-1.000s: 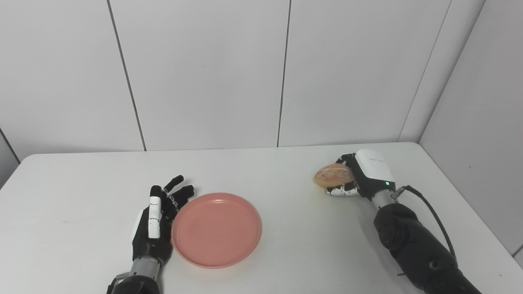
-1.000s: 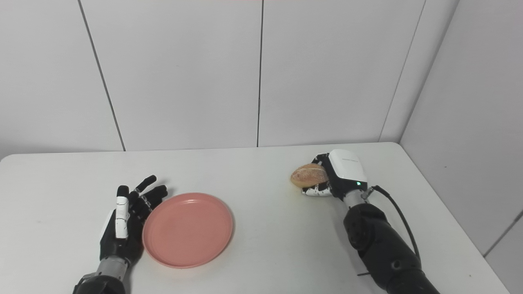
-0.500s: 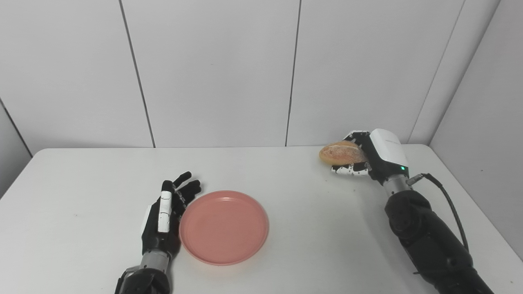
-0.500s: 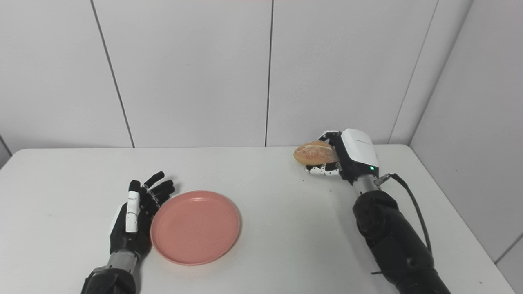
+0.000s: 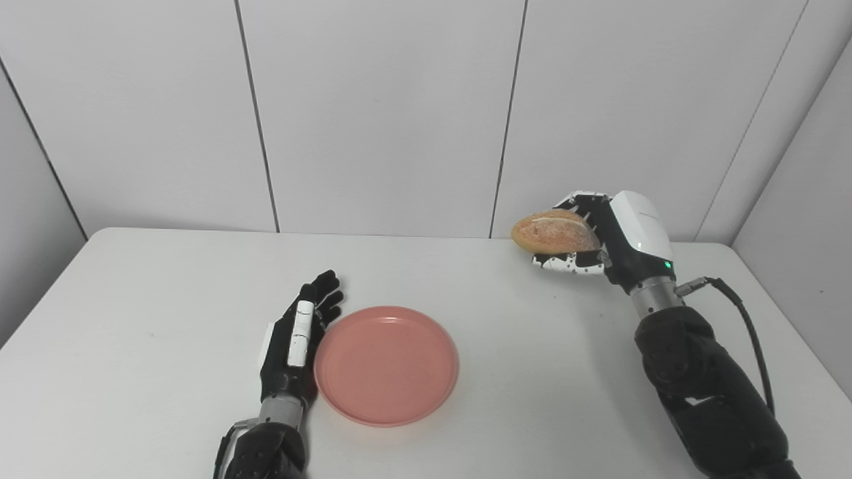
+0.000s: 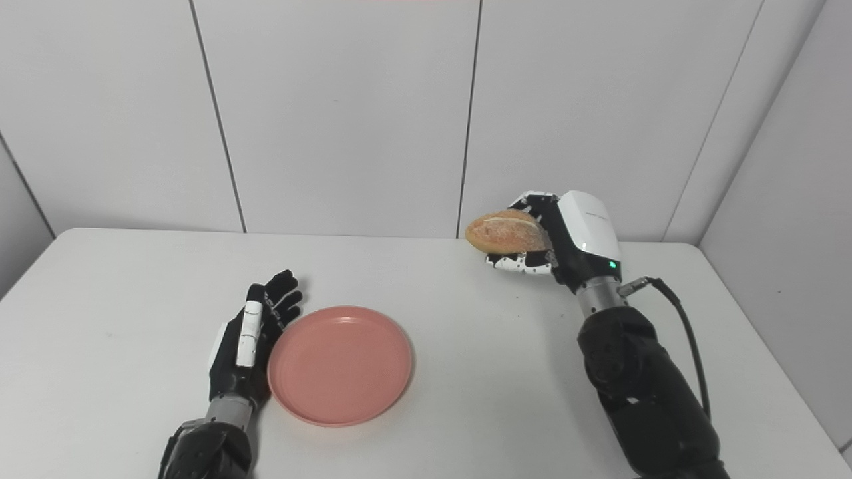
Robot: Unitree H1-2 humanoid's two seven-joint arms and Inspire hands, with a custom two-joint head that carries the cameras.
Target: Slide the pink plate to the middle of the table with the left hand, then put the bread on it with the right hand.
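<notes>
Change since earlier frames: the right hand (image 5: pixel 616 238) has risen from the tabletop with the bread roll (image 5: pixel 555 232), which is now clear of the surface; the camera view has also shifted, so the plate's apparent offset is not a move.
Table (image 5: pixel 160 299): white, rounded corners, set against white wall panels.
Right arm: enters from the lower right; black forearm with a cable alongside.
Pink plate (image 5: pixel 387 364): flat on the table, near its middle, nothing on it.
Left hand (image 5: pixel 296 346): resting on the table, fingers extended and slightly apart, holding nothing; inner edge touching the plate's left rim.
Right hand: fingers clamped around the roll.
Bread roll: held above the table's far right area, well apart from the plate.
</notes>
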